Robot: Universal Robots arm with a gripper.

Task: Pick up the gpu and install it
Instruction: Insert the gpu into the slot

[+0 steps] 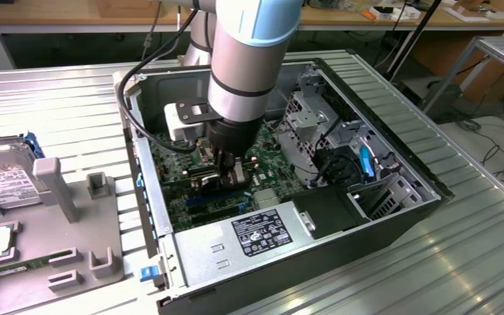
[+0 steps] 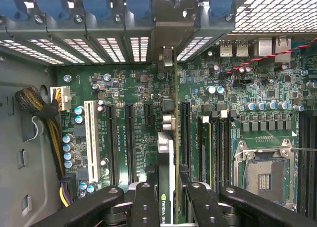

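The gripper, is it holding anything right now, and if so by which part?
The hand holds the gpu edge-on by its upper edge, one finger on each face, with the card standing upright over the motherboard inside the case.

I have the arm (image 1: pixel 245 59) reaching straight down, wrist vertical, gripper (image 1: pixel 231 172) low inside the open computer case (image 1: pixel 392 151), its black fingers (image 2: pixel 144 207) closed on the gpu (image 2: pixel 168 187), held edge-on.
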